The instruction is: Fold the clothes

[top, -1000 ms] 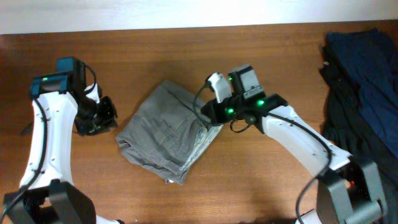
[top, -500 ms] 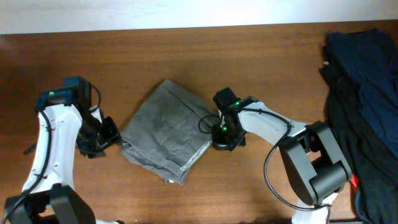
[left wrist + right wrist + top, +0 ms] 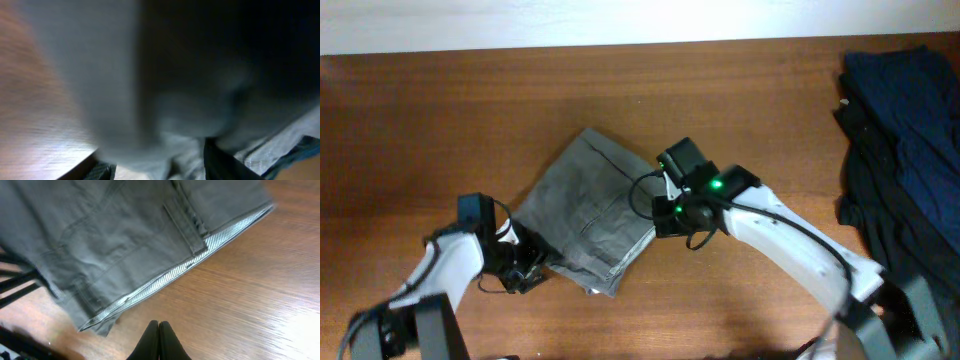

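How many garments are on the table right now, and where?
3. Wrinkled grey-olive cotton shorts lie in the middle of the brown wooden table; a navy fabric garment and a black fabric garment are heaped at its right edge, running out of frame. That heap may hide more.

The left arm (image 3: pixel 450 265) lies low, bent in toward the lower-left corner of the shorts (image 3: pixel 588 205). The left fingers (image 3: pixel 222 164) stand parted, blurred in the wrist view. The right arm (image 3: pixel 790 235) reaches to the shorts' right edge, with the right fingers (image 3: pixel 151 342) pressed together and empty.
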